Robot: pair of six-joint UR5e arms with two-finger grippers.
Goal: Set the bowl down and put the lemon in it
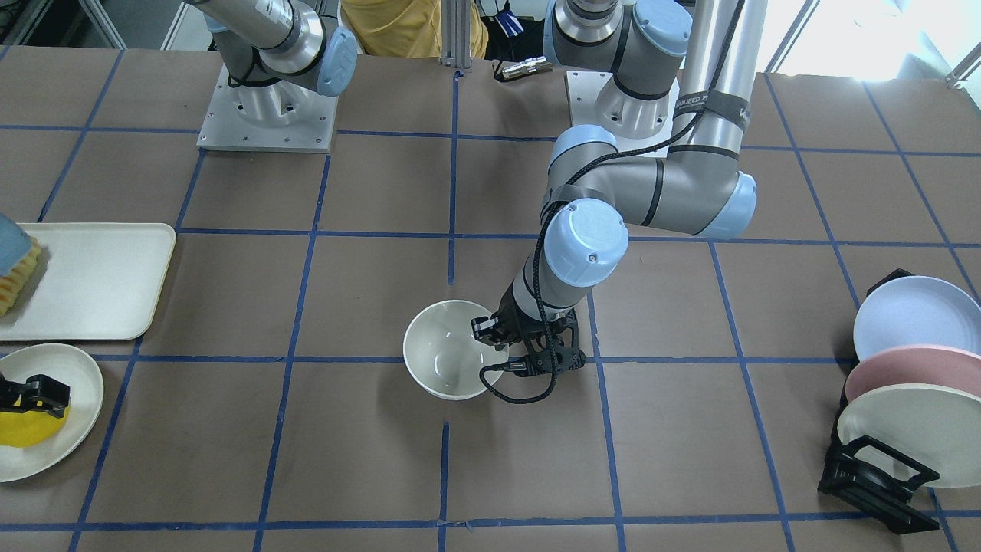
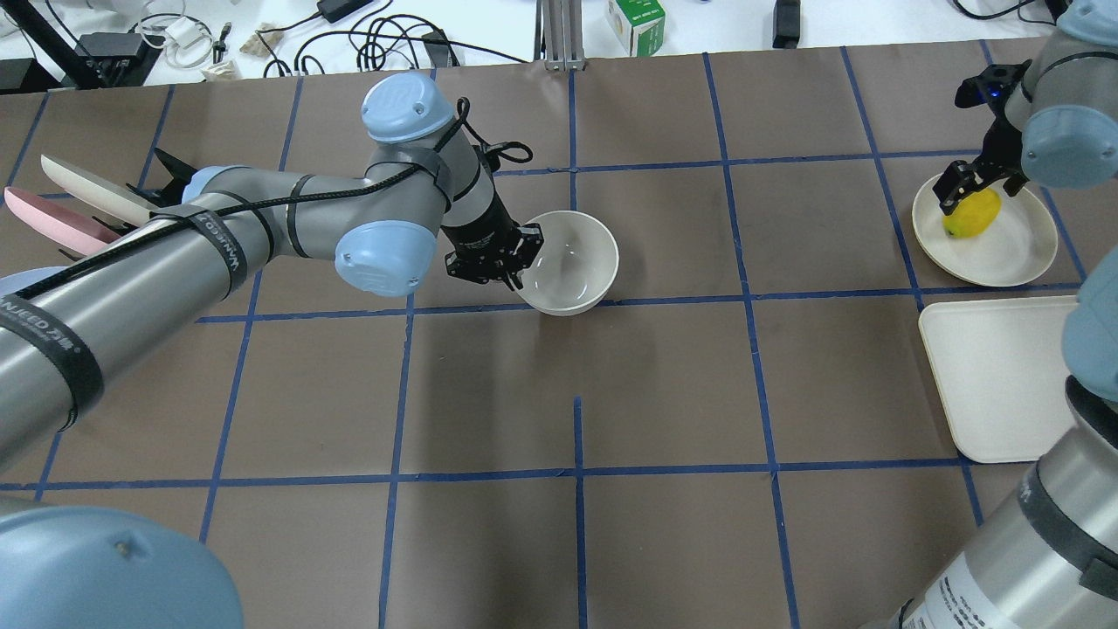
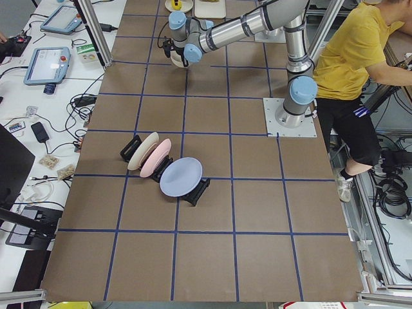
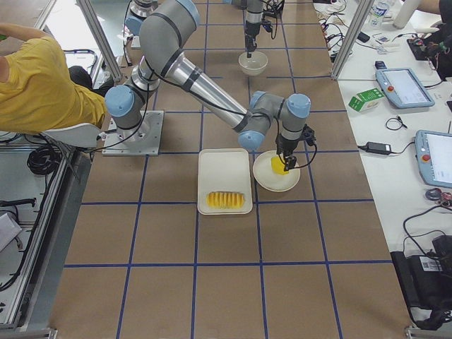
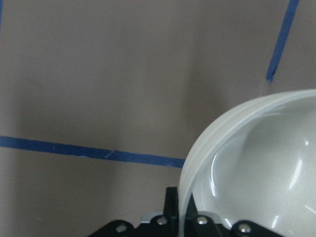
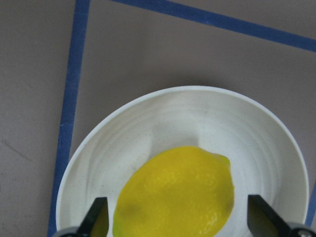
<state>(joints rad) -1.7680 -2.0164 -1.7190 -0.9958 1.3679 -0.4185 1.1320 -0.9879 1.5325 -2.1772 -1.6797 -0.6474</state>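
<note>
The off-white bowl (image 1: 448,349) is held just above the table near its middle; it also shows in the overhead view (image 2: 572,262). My left gripper (image 2: 517,260) is shut on its rim on the side nearest the arm, one finger inside and one outside, as the left wrist view shows at the bowl's rim (image 5: 197,163). The yellow lemon (image 2: 971,215) lies on a shallow cream plate (image 2: 1004,253) far from the bowl. My right gripper (image 2: 980,188) is down over the lemon (image 6: 173,192), open, with a fingertip (image 6: 98,217) on each side and a small gap at both.
A cream tray (image 2: 996,384) lies beside the plate, with a yellow ridged item (image 4: 226,201) on it. A black rack with cream, pink and blue plates (image 1: 912,391) stands at the table's other end. A person in a yellow shirt (image 3: 367,58) sits behind the robot.
</note>
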